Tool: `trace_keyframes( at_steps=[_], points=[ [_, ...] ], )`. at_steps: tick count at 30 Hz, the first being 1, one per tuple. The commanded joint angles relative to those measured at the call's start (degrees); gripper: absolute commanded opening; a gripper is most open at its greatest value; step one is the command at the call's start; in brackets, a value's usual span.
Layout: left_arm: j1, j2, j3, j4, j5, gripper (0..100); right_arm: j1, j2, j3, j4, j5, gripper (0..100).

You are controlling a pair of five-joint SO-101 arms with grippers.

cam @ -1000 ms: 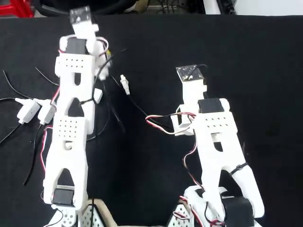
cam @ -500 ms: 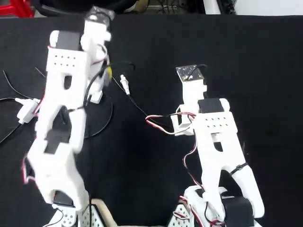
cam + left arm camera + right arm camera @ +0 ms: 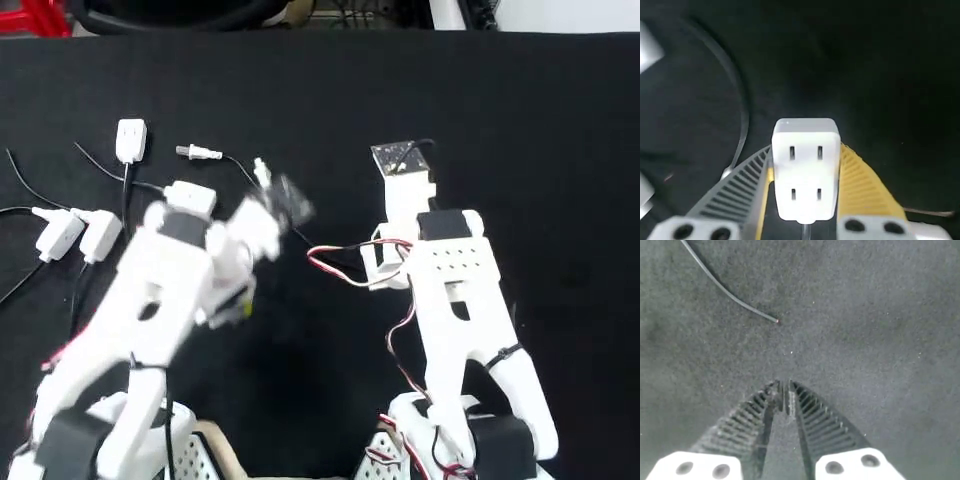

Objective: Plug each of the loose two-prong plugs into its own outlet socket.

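The black worktop [image 3: 540, 130] carries cords and white plugs. The left claw [image 3: 806, 150] grips a white outlet socket [image 3: 805, 172] by its sides. Right of that socket, the right claw [image 3: 784, 387] is closed, empty. A loose plug [image 3: 200, 153] lies just beyond the socket.

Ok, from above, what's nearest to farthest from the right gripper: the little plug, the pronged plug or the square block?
From the right gripper, going by the high view:
1. little plug, near the middle of the table, closest.
2. pronged plug, further to the left.
3. square block, farthest left, towards the back.
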Motion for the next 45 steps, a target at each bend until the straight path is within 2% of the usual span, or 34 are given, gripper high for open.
trace_keyframes(
  at_steps=[1, 5, 9, 11, 14, 18, 24, 28, 33, 38, 45],
  points=[
    [2.5, -5.9, 14.8, -12.2, -3.2, 3, 0.9, 0.0, 0.6, -2.6, -0.5, 1.2],
    [2.8, -8.9, 18.4, -15.8, -4.7, 6, 0.7, 0.0, 1.5, -5.0, -0.5, 1.2],
    [2.3, -9.8, 19.0, -15.8, -4.8, 27, 0.5, 0.0, 1.4, -5.5, -0.5, 6.1],
    [2.2, -9.9, 18.9, -15.6, -4.6, 34, -0.8, 0.0, 1.4, -6.9, -0.7, 9.6],
    [0.7, -11.2, 16.7, -11.5, -4.4, 30, -5.2, 0.0, 1.5, -9.6, -3.4, 11.3],
    [-4.4, -20.2, 13.3, -0.9, 1.0, 22, -11.6, 0.0, 1.5, -14.2, -4.0, 11.3],
    [-24.1, -45.5, 20.8, -0.1, 3.2, 21, -16.0, 2.9, 0.7, -27.0, -4.0, 11.6],
    [-31.5, -63.4, 31.0, 0.0, 3.2, 21, -18.5, 12.9, -4.8, -31.2, -4.0, 11.6],
    [-33.8, -79.1, 43.1, 0.4, 3.9, 21, -21.3, 29.3, -17.0, -31.1, -4.0, 11.6],
    [-33.9, -75.5, 46.4, -2.5, 3.9, 20, -24.2, 38.2, -25.1, -25.2, 0.4, 11.4],
    [-33.9, -77.7, 50.5, -2.5, -2.6, 20, -23.7, 42.8, -28.3, -23.1, 1.8, 11.3]
  ],
)
